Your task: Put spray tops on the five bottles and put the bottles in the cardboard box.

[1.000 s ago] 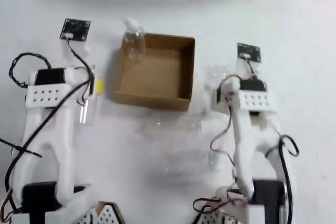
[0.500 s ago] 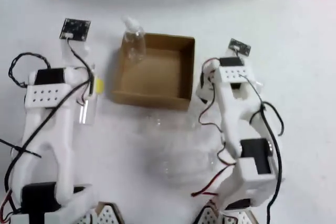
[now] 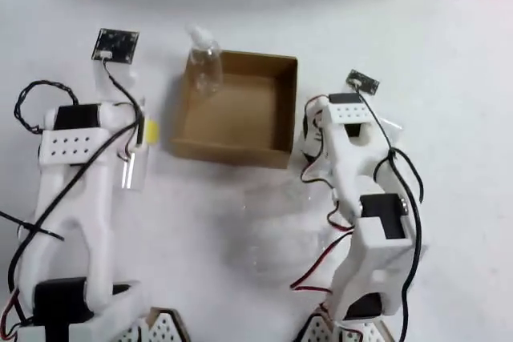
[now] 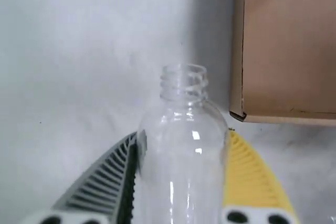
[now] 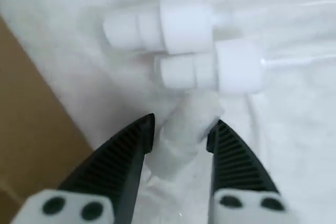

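High view: a capped bottle stands at the box's far corner. Left wrist view: the left claw pinches a bare-necked bottle beside the box. Right wrist view: the right claw, half spread, straddles a spray top on the bench. Capping looks in hand; next, close on that top and bring it to the bare neck.

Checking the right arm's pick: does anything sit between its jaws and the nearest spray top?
Nothing visible does. The jaws of the right gripper straddle that spray top; two other tops lie beyond it.
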{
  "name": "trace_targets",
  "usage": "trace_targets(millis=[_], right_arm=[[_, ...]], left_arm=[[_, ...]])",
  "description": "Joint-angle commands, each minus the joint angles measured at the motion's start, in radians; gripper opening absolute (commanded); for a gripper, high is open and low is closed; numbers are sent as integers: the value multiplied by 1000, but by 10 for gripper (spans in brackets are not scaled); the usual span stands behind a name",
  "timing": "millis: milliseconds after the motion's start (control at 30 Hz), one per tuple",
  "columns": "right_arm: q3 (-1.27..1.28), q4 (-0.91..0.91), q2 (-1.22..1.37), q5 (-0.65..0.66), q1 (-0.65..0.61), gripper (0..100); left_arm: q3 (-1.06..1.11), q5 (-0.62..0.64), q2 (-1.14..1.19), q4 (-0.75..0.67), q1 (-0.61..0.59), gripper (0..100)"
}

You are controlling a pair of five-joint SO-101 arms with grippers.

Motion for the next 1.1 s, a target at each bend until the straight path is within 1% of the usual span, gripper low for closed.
trace_targets(millis=[0, 33, 233, 433, 600, 733, 933, 967, 1067], right_arm=[[-43, 44, -82, 77, -15, 15], [-43, 59, -99, 81, -13, 29], [-43, 74, -186, 91, 1, 16], [-41, 79, -357, 103, 33, 16], [-41, 163, -572, 192, 35, 16], [-40, 180, -740, 287, 22, 16], [-41, 180, -955, 568, -10, 16], [-41, 177, -997, 594, -10, 16], [-38, 153, -1096, 608, -10, 16]], left_arm=[[5, 8, -53, -34, 18, 20], [5, 8, -53, -34, 18, 20], [5, 8, -58, -31, 16, 20], [-5, 8, -73, -26, 2, 20], [3, 9, -220, 17, -38, 20], [5, 9, -367, 63, -33, 20], [5, 18, -541, 61, -33, 21], [5, 18, -568, 61, -31, 21], [6, 18, -659, 68, 12, 28]])
